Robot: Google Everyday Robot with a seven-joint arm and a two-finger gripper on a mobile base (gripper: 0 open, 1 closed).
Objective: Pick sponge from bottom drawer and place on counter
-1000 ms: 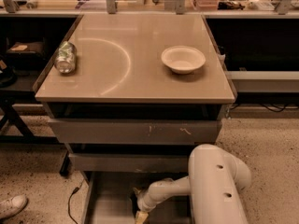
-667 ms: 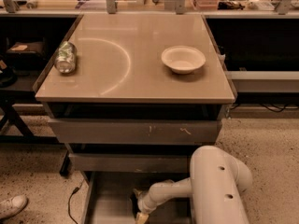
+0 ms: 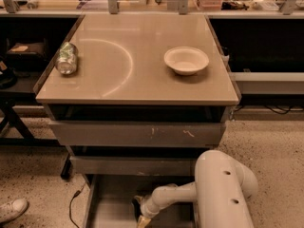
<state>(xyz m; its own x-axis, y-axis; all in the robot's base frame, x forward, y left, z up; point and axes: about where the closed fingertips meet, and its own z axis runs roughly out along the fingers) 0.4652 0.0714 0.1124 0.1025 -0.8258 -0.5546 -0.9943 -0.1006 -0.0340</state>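
Note:
The bottom drawer (image 3: 111,208) is pulled out at the foot of the grey cabinet, and its flat grey floor shows. My white arm reaches down into it from the right. The gripper (image 3: 141,212) is low inside the drawer, near its middle, at the picture's bottom edge. A small pale yellow patch (image 3: 144,221) at the gripper's tip is one of its fingers. The sponge is hidden. The beige-tan counter (image 3: 133,80) lies above, with a curved reflection on it.
A crushed silver can (image 3: 66,59) lies on the counter's left side. A white bowl (image 3: 186,60) stands on its right. Two scuffed grey drawer fronts (image 3: 137,134) are shut above the open drawer. A cable (image 3: 72,204) and a shoe (image 3: 12,209) are on the floor at left.

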